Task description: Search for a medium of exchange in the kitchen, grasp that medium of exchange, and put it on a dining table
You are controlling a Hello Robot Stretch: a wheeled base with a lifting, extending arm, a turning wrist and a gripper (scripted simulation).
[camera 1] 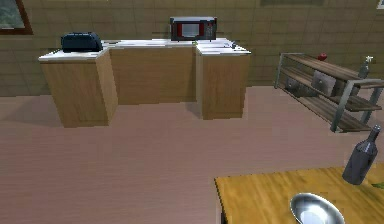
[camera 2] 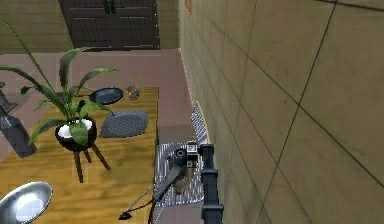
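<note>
Forward view. You face a U-shaped kitchen worktop (camera 1: 150,48) with a white top on light wooden cabinets, set against a tiled wall. On its left wing sits a dark, boxy appliance (camera 1: 80,42). At the back stands a microwave (camera 1: 192,27) with a dark casing. A small dark item (camera 1: 228,44) lies on the right wing, too small to identify. Where the medium of exchange lies you cannot tell from this view. To the right, a low open shelf unit (camera 1: 325,85) stands by the wall and carries a few small objects. At the bottom right, the corner of a wooden worktop (camera 1: 260,195) carries a dark bottle (camera 1: 363,155) and a metal bowl (camera 1: 317,210), which is cut off by the lower edge.

Arm side view. The wooden worktop runs up the left half. On it you find a leafy plant in a dark pot (camera 2: 75,132) on a small stand, a dark round dish (camera 2: 105,96), a grey mat (camera 2: 125,123), the bottle and the metal bowl. A wire-mesh chair (camera 2: 197,128) stands between the worktop and the tiled wall. The arm (camera 2: 210,195) rises from the bottom edge, and the end effector (camera 2: 170,178) sits in front of the chair seat. You cannot tell whether its fingers are apart or together, nor whether it holds anything. A dark double door (camera 2: 108,22) closes the far end.
</note>
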